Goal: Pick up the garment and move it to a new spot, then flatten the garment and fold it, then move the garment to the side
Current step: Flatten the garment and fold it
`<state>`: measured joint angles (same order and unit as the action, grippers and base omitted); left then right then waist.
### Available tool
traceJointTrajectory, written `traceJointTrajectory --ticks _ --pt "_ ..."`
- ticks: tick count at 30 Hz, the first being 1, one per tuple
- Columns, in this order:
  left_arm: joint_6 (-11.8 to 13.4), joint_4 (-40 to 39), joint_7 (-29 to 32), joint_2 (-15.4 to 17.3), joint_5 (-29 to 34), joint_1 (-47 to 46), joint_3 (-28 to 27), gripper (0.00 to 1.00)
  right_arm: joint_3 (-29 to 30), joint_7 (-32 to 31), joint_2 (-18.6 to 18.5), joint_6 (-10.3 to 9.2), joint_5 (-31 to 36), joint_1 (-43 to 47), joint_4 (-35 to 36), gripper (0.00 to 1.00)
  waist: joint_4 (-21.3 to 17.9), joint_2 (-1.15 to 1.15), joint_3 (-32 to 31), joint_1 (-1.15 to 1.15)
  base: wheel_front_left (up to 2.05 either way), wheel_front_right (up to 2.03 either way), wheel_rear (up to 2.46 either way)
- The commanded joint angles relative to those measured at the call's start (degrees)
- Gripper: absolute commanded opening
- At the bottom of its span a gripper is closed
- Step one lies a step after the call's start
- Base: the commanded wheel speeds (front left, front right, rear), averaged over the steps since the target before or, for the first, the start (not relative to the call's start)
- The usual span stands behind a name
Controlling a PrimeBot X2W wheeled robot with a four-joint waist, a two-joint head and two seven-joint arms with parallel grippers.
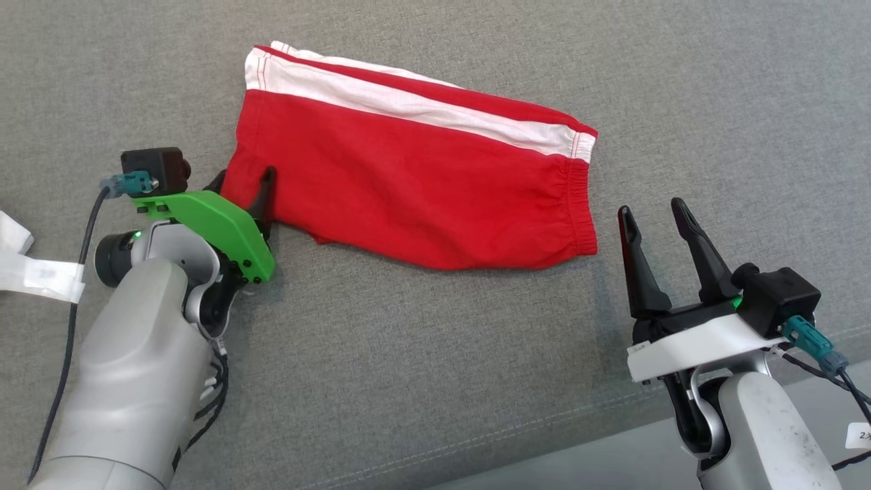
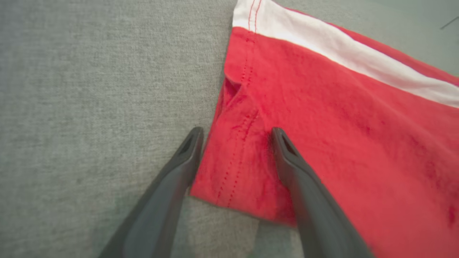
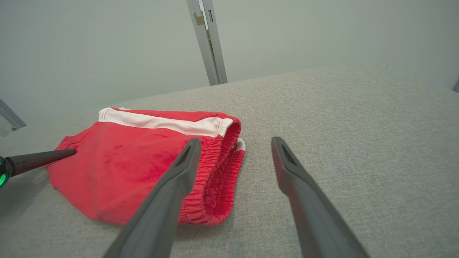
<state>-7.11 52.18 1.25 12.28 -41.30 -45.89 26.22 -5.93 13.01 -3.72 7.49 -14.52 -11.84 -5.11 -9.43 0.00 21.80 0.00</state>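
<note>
Item: garment (image 1: pixel 408 177) (image 2: pixel 340 125) (image 3: pixel 125 168), red shorts with a white side stripe and elastic waistband. It lies folded and flat on a grey upholstered surface (image 1: pixel 422 354), mid-field, with the waistband toward the robot's right.

Left gripper (image 1: pixel 243 187) (image 2: pixel 236 134): at the hem corner, jaws spread wide. One finger rests on the red cloth and the other on the grey surface just beside the hem. Nothing is clamped.

Right gripper (image 1: pixel 652 211) (image 3: pixel 236 141): near the waistband end and apart from it, jaws wide open and empty.

Periphery: white tag (image 1: pixel 27 272) at the left edge; metal post (image 3: pixel 208 43) against a pale wall.
</note>
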Motion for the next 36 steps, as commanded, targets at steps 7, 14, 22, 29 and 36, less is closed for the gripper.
traceJointTrajectory --ticks 7,14,22,29,36 --pt "-0.5 -4.0 3.1 -0.4 -5.5 3.5 4.1 0.00 0.2 0.7 0.1 0.00 -0.8 0.0 -0.3 1.00 0.4 0.00 -1.2 0.00 0.00 0.00 0.00" --pt "-0.3 -9.1 -4.5 1.7 -6.9 9.1 3.3 0.00 1.8 0.8 -0.2 0.00 -1.1 1.9 -0.3 1.00 1.6 0.00 -3.1 0.00 0.00 0.00 0.00" --pt "4.4 -20.9 -8.4 2.2 -7.2 22.1 3.6 0.00 3.1 -1.3 -1.4 0.00 -0.7 3.6 0.2 1.00 5.0 0.00 -5.7 0.00 0.00 0.00 0.00" --pt "9.0 -30.7 -7.5 2.6 -8.6 30.1 3.1 0.00 2.7 -2.8 -1.8 0.00 -0.7 4.2 0.7 1.00 6.7 0.00 -7.1 0.00 0.00 0.00 0.00" --pt "13.5 -34.8 -8.6 4.6 -6.4 31.5 2.0 1.00 3.0 -3.4 -2.3 0.00 -1.2 3.8 0.8 1.00 6.7 0.00 -7.9 0.00 0.00 0.00 0.00"
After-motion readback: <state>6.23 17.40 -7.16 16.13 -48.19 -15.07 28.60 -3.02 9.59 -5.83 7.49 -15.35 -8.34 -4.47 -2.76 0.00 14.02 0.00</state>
